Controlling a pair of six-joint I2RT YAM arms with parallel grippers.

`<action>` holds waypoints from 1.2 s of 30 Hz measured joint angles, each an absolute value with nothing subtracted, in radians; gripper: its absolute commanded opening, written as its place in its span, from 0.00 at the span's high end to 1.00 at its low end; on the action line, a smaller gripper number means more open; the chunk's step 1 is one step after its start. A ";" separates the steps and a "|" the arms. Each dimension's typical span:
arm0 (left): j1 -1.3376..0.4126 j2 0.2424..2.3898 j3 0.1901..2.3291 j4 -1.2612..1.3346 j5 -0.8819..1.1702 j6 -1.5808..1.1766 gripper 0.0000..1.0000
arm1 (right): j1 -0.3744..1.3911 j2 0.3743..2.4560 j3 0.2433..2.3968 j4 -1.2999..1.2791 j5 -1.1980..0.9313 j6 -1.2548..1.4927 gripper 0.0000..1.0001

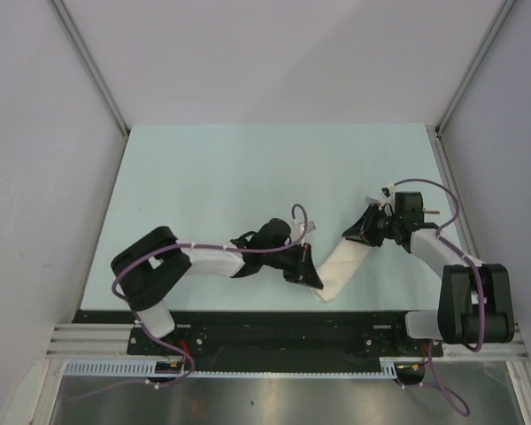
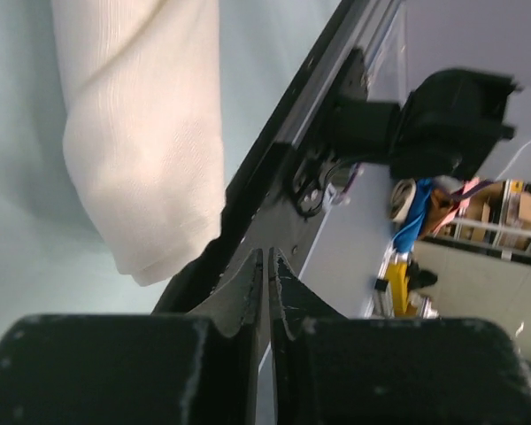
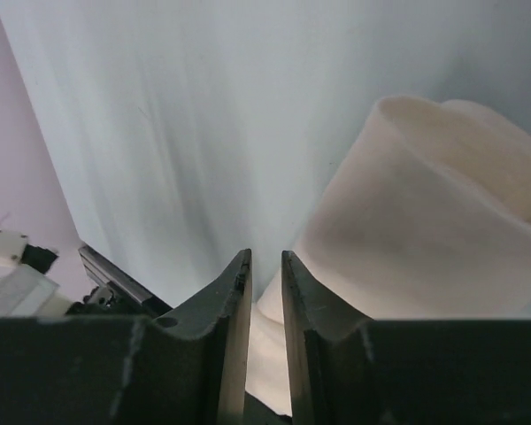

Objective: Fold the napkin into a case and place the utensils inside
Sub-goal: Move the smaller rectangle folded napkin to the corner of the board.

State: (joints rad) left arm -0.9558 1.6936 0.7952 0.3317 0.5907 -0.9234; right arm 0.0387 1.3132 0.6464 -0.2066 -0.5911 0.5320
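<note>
From above, the pale table (image 1: 248,168) is boxed in by grey wall panels (image 1: 35,177) on three sides, and a black rail (image 1: 274,323) runs along its near edge. The case (image 1: 343,264) lies on the table as a long white strip, slanting from the near middle up towards the right. The left gripper (image 1: 311,276) sits just beside its near end. The right gripper (image 1: 358,232) is at its far end and covers the mouth there, so this view does not show what is inside.

In the left wrist view, the left gripper (image 2: 266,258) has its jaws pressed together with nothing between them. Its tips point at the black rail (image 2: 283,177), which crosses the picture on a slant. The case (image 2: 142,133) hangs into view at upper left. Its rounded end lies on the table (image 2: 18,266), close to the rail and apart from the fingertips. Beyond the rail stands the black base of the right arm (image 2: 451,106).

In the right wrist view, the right gripper (image 3: 265,258) has its jaws drawn in to a narrow slit. White cloth fills the lower part of that slit, so they appear to pinch a layer of the case (image 3: 425,230). The case bulges up at right in a soft curled loop. Its inside is hidden
</note>
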 measured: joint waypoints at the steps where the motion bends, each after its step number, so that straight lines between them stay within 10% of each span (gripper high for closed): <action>1: -0.958 1.715 0.795 0.332 0.609 -0.914 0.92 | 0.027 1.335 0.635 -0.174 -0.609 0.535 0.76; 18: -0.867 1.891 0.828 0.226 0.692 -0.827 0.92 | -0.048 1.717 0.613 0.194 -0.815 0.554 0.75; 36: -0.868 1.680 0.985 -0.030 0.697 -0.673 0.85 | -0.052 1.436 0.829 -0.147 -0.694 0.477 0.54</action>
State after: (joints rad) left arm -0.8680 1.6802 0.9852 -0.0296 0.6971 -0.6731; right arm -0.0517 1.4357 0.8291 -0.1467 -0.6945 0.4770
